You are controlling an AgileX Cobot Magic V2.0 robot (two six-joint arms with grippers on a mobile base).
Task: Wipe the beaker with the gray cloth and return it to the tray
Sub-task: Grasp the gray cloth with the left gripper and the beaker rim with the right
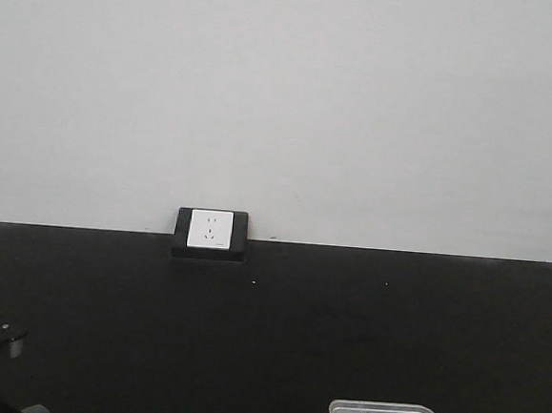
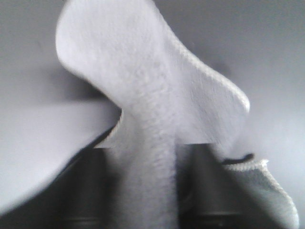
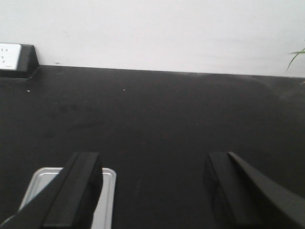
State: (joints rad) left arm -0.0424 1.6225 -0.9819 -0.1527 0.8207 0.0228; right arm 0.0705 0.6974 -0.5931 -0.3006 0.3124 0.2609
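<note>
The black tabletop [image 1: 342, 336] fills the lower part of the front view, with the tray [image 1: 389, 409] at 5 o'clock. I see no beaker anywhere. The left wrist view shows the gray cloth [image 2: 152, 109], bunched upward, with my left end effector [image 2: 147, 155] apparently clenched on it. It looks soft, light and floppy, so a gathered fold grips safer than an edge. Only the right wrist view shows my right end effector [image 3: 152, 169], released and empty, with the tray at 7 o'clock.
</note>
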